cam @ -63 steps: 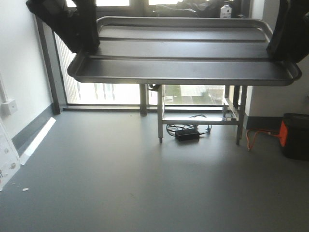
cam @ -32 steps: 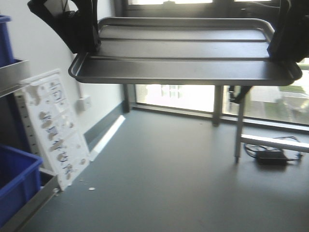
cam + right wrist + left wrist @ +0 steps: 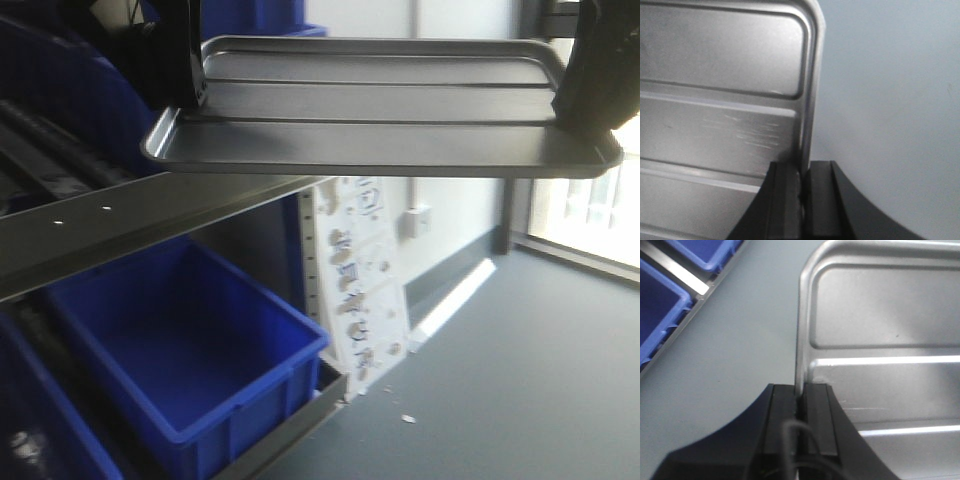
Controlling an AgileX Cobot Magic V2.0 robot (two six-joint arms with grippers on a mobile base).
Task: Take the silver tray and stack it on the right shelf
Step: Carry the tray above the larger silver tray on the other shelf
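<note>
Rack (image 3: 120, 225) fills the left of the front view: grey flat front bar running diagonally, blue bins on levels above and below it. Can't tell if this is the right shelf, since no roller tracks are readable here. Grey floor (image 3: 540, 380) on the right, bright window strip at far right.

Silver tray (image 3: 380, 100) is up in the air across the top of the front view, roughly level, long side towards the cam, two ridges visible on the base. Not on any shelf yet, so the task looks mid-carry with placing still to do. Its left near corner overlaps the rack bar in the pic; depth gap can't be judged.

Open blue bin (image 3: 190, 350) sits on the lower rack level, under the tray's left end. White perforated panel (image 3: 355, 280) leans vs the wall behind the rack.

L gripper (image 3: 802, 392) has its jaws pinched narrow on the tray's left short rim, and the wrist cam shows the rim sandwiched between the pads. R gripper (image 3: 804, 172) does the same on the right short rim.

Risks:
- Grip is only on thin rolled rims at the two ends. If the arms drift apart or twist out of sync, the rim could slip out and the tray drop.
- The tray is wide and the rack is close on the left, so a swing or base turn could clip the bar or upright.
- Any tilt on insertion could jam the tray vs the shelf's front bar.
</note>
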